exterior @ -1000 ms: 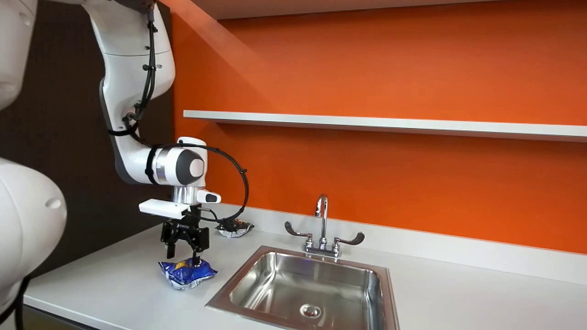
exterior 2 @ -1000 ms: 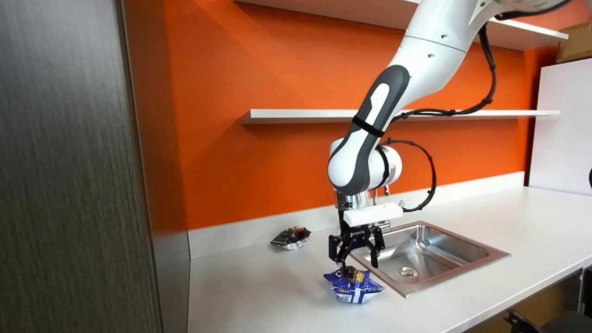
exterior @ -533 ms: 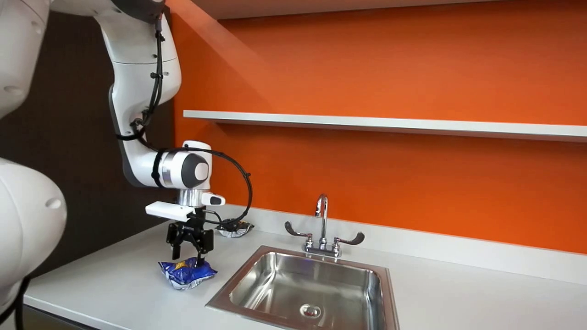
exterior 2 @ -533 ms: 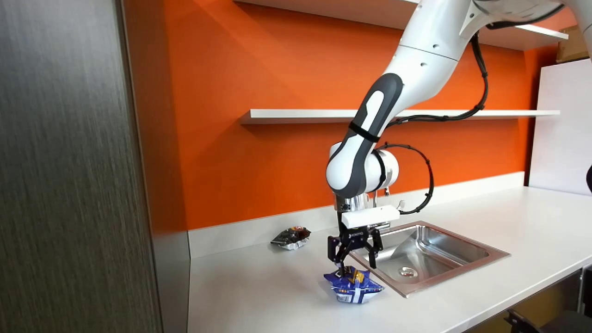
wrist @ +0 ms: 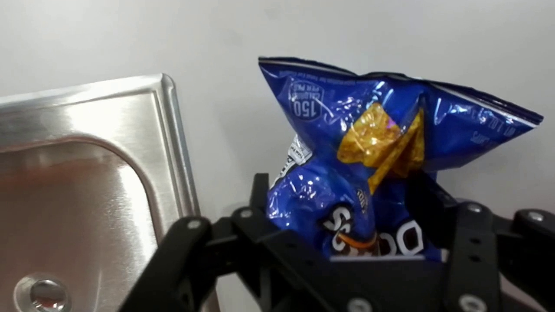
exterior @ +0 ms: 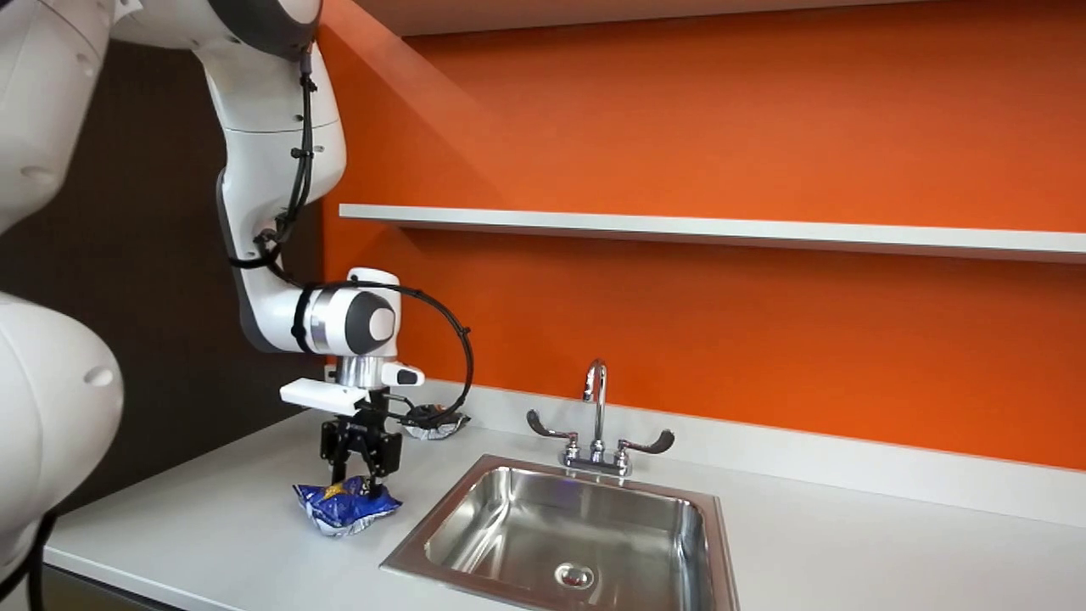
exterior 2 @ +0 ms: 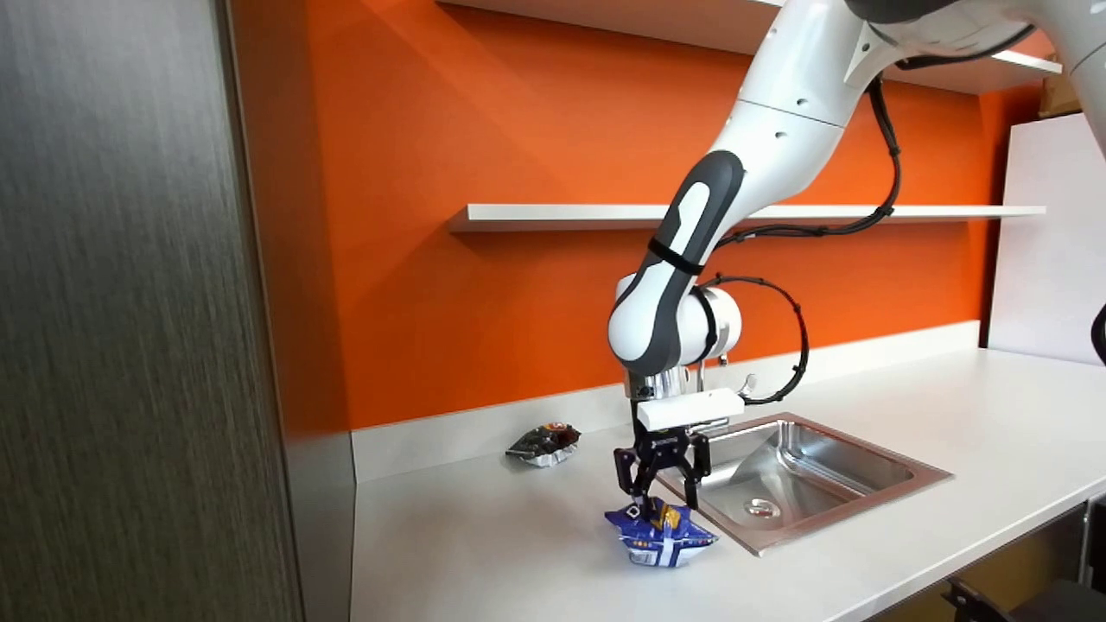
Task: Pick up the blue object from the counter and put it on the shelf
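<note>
The blue chip bag (exterior: 348, 509) lies crumpled on the counter (exterior: 212, 518), left of the sink; it also shows in an exterior view (exterior 2: 661, 540). My gripper (exterior: 356, 482) is directly over it, pointing down, with its fingertips low at the bag's top. In the wrist view the bag (wrist: 321, 173) fills the space between the spread fingers (wrist: 260, 186). The right finger there overlaps the bag and its tip is hard to make out. The gripper looks partly open, not clamped. The white shelf (exterior: 679, 227) runs along the orange wall, also visible in an exterior view (exterior 2: 562, 212).
A dark chip bag (exterior 2: 544, 443) lies near the wall behind my gripper. The steel sink (exterior: 443, 516) is beside the blue bag, with a faucet (exterior: 597, 424) behind it. A dark panel (exterior 2: 147, 302) closes off one end. A higher shelf (exterior 2: 605, 17) is above.
My arm has moved slightly down and across, to the right in an exterior view. The fingers stand somewhat closer together. The blue bag has not visibly moved.
</note>
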`<state>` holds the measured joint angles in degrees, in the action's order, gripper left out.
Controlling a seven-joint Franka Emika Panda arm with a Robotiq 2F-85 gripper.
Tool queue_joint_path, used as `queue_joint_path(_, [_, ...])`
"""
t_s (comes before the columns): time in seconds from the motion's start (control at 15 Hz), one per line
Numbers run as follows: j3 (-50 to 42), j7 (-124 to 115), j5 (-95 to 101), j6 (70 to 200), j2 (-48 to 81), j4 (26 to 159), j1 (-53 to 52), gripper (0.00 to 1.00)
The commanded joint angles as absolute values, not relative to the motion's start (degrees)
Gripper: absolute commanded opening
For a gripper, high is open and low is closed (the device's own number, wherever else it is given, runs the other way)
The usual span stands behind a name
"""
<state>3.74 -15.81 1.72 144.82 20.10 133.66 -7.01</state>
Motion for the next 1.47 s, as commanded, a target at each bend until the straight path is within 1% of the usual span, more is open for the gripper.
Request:
queue_joint_path(0.0, [3.1, -16.1, 0.8, 145.2, 21.1, 132.5, -7.6, 0.49])
queue_joint_path(0.33, [3.0, -16.1, 0.9, 145.2, 20.9, 132.2, -7.7, 0.11])
queue_joint_path(0.4, [3.0, -16.2, 1.0, 145.2, 20.9, 132.2, -7.7, 0.02])
queue_joint_path(0.47, [2.9, -16.2, 1.0, 145.2, 20.8, 132.1, -7.7, 0.0])
queue_joint_path(0.93, [2.5, -16.5, 1.5, 144.8, 19.8, 132.2, -7.9, 0.0])
queue_joint_path(1.4, [1.8, -17.9, 3.2, 143.5, 10.5, 134.9, -8.5, 0.0])
